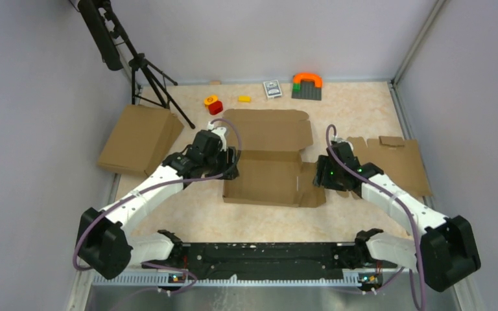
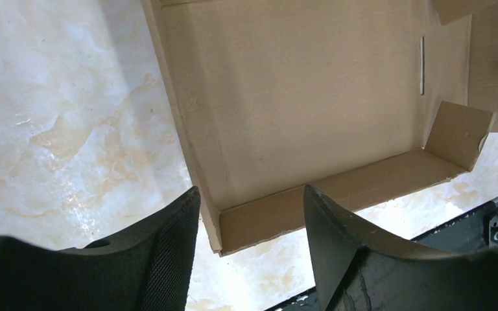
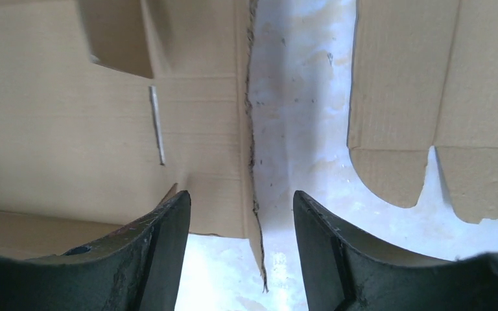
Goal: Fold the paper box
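Note:
The paper box [image 1: 269, 170] lies in the middle of the table as a shallow brown tray, with its lid flap flat behind it. My left gripper [image 1: 231, 162] is open at the box's left wall. In the left wrist view its jaws [image 2: 253, 223] stand on either side of the near left corner of the box [image 2: 298, 97], without closing on it. My right gripper [image 1: 318, 176] is open at the box's right side. In the right wrist view its jaws [image 3: 241, 223] straddle the raised edge of the right side flap [image 3: 249, 194] of the box [image 3: 58, 129].
A smaller notched cardboard blank [image 1: 395, 162] lies just right of the right gripper and also shows in the right wrist view [image 3: 402, 84]. Another flat brown box [image 1: 139, 139] lies at the left by a tripod [image 1: 149, 84]. Small toys [image 1: 307, 84] and a card pack [image 1: 272, 89] sit along the back wall.

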Action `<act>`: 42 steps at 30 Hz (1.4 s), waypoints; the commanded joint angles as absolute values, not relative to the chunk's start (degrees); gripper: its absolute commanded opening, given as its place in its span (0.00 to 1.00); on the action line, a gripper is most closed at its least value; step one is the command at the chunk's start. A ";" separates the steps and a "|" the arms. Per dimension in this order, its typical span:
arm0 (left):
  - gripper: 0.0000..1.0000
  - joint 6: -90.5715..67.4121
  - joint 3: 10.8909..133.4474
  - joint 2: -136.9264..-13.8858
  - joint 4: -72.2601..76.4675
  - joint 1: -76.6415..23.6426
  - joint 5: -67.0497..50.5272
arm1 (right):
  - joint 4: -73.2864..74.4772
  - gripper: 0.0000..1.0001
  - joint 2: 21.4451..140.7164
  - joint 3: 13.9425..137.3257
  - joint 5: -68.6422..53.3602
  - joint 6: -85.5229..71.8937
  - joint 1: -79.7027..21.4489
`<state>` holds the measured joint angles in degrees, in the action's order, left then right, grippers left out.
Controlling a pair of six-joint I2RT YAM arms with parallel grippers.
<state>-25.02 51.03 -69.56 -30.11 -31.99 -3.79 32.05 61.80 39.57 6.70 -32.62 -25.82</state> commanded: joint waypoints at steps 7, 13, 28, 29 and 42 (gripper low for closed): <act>0.65 -22.37 51.75 -68.36 -26.55 -32.08 -4.97 | 25.05 0.57 64.54 37.03 7.58 -35.60 -25.75; 0.69 -23.69 49.88 -65.49 -25.22 -32.10 -0.61 | 23.43 0.54 64.26 35.51 7.61 -36.26 -25.77; 0.83 -28.12 43.24 -63.67 -23.85 -31.82 8.28 | 25.69 0.00 63.58 39.88 4.85 -31.74 -25.77; 0.84 -28.08 42.90 -63.76 -23.54 -31.73 8.41 | 26.32 0.00 63.31 40.36 4.31 -31.51 -25.76; 0.70 -26.83 41.74 -69.94 -18.55 -31.23 2.13 | 28.10 0.00 63.75 48.52 -6.04 -29.78 -26.41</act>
<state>-27.31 42.15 -68.58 -22.68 -31.46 5.39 29.74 64.12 44.95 -1.37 -30.41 -25.82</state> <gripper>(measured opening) 0.744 0.008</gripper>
